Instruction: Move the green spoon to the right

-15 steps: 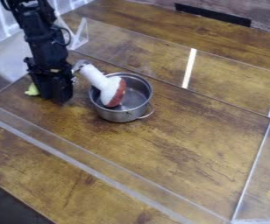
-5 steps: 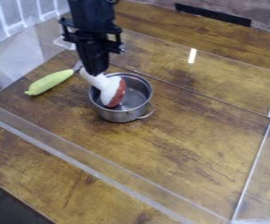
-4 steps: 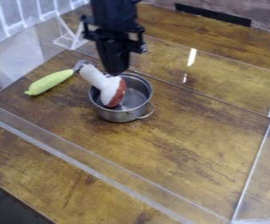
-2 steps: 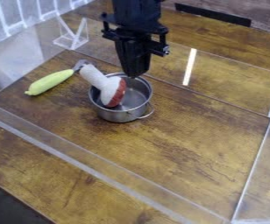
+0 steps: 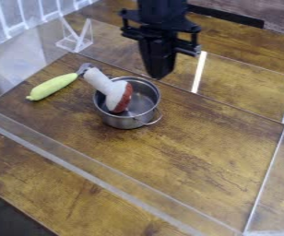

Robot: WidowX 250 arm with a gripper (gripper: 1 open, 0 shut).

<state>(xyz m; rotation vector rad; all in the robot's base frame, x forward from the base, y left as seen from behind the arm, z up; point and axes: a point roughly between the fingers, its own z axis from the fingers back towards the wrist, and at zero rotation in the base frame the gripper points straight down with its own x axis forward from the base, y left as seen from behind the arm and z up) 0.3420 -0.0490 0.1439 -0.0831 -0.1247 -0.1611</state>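
The green spoon (image 5: 53, 86), a small yellow-green tapered piece, lies on the wooden table at the left, with nothing touching it. My gripper (image 5: 160, 73) hangs pointing down above the far right side of the metal pot (image 5: 149, 114), well to the right of the spoon. Its black fingers are shut together with nothing between them. A white thick-handled utensil (image 5: 98, 79) with a red part leans out of the pot towards the spoon.
Clear acrylic walls (image 5: 95, 177) fence the wooden table at the front, left and right. A small clear acrylic support (image 5: 73, 37) sits at the back left. Bare wood stretches to the right of the pot.
My shut gripper has travelled to the right and slightly up, from over the pot's middle to above its far right side. The green spoon has stayed where it lay at the left.
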